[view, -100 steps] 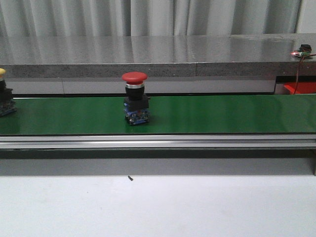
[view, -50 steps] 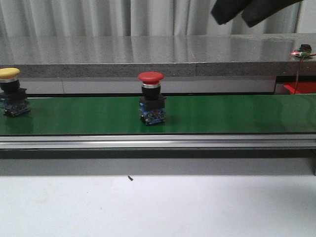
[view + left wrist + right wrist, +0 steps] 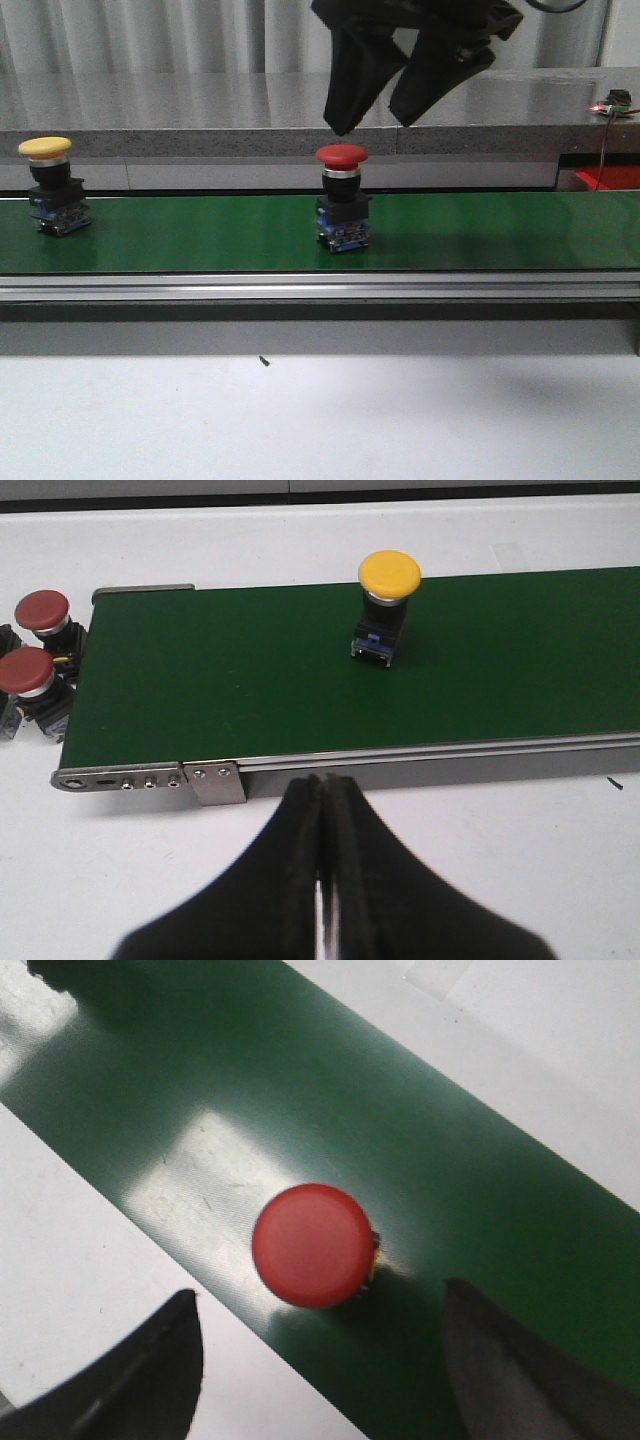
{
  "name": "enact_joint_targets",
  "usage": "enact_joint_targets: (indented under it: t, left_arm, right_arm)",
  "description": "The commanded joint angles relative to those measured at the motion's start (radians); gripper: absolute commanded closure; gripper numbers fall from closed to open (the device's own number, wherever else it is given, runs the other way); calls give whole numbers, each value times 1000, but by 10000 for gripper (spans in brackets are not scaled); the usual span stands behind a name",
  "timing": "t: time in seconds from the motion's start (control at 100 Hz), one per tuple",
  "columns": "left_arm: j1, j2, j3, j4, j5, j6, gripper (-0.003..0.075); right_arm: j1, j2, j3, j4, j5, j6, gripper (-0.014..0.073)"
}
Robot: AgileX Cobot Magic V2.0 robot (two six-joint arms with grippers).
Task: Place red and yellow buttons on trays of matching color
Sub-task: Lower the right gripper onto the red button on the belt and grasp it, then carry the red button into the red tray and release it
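The belt (image 3: 480,232) runs across the surface (image 3: 320,420), a long green strip with a metal rail along its near edge. On it stand the red button (image 3: 342,212) near the middle and the yellow button (image 3: 55,199) toward the left end, both upright and well apart. The right gripper (image 3: 372,125) hangs just above the red cap, spread wide. The left gripper (image 3: 322,820) is pinched to a narrow slit, holding nothing, on the near side of the belt.

The likeliest trouble is timing: if the belt is carrying the red button along, a straight drop could land one finger on the cap, or close on it off-centre and tip it over. The wrist view shows the cap nearer one finger than the other, which adds to that risk.

Only the left wrist view shows two more red buttons (image 3: 35,645) off the belt's end. Only the front view shows the height left between the right gripper and the cap. No view clearly shows a tray.
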Motion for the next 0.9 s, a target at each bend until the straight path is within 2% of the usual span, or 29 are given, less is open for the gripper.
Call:
enact_joint_targets:
  t: [0.0, 0.36, 0.43, 0.55, 0.6, 0.76, 0.89]
  left_arm:
    - [-8, -2, -25, -15, -71, 3, 740]
    - [-8, -2, -25, -15, -71, 3, 740]
    - [-8, -2, -25, -15, -71, 3, 740]
    - [-8, -2, -25, -15, -71, 3, 740]
    - [-8, -2, -25, -15, -71, 3, 740]
    - [-8, -2, -25, -15, -71, 3, 740]
    - [-8, -2, -25, -15, -71, 3, 740]
  right_arm:
    - [4, -13, -53, 0, -23, 9, 85]
    - [-19, 95, -70, -53, -66, 21, 97]
    - [-23, 103, -70, -53, -60, 21, 173]
    - [-30, 103, -70, -54, -50, 21, 405]
    - [-34, 103, -70, -54, -45, 21, 459]
    - [-59, 81, -70, -53, -31, 21, 458]
    - [-136, 21, -70, -55, -21, 21, 458]
